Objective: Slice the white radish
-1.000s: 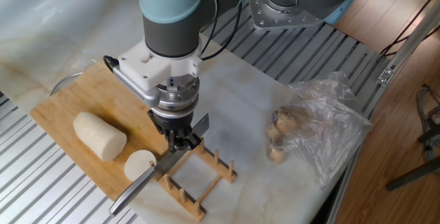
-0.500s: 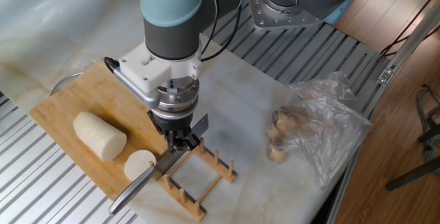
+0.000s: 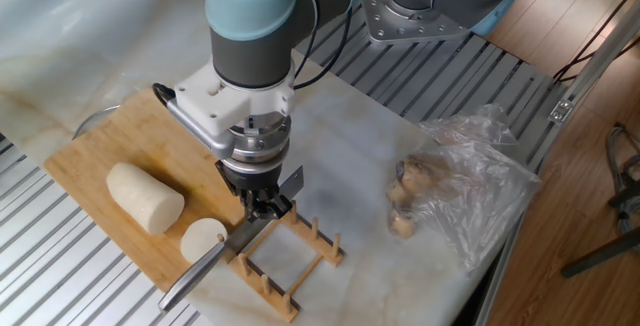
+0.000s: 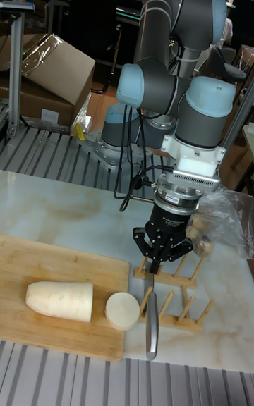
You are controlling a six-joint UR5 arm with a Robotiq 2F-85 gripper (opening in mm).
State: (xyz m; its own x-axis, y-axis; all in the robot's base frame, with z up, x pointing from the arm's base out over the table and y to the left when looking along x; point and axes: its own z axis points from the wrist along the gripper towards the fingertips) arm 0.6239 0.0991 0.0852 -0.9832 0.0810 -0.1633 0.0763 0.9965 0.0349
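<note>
Creamy-white radish, tan wooden board, silver knife

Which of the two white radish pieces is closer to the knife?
The short round slice at the cutting board's edge, right beside the knife blade. The long piece lies farther away.

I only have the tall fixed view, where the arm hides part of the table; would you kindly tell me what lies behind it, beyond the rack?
Observer: In the fixed view, a crumpled clear plastic bag holding brownish lumps lies on the marble, apart from the wooden rack.
Operator: Thank you. From here the knife points straight at me; how does it actually run from the jaws?
Observer: The gripper is shut on the knife, which slants past the rack side of the cut radish piece. Its handle reaches beyond the edge of the cutting board, over the metal slats.
</note>
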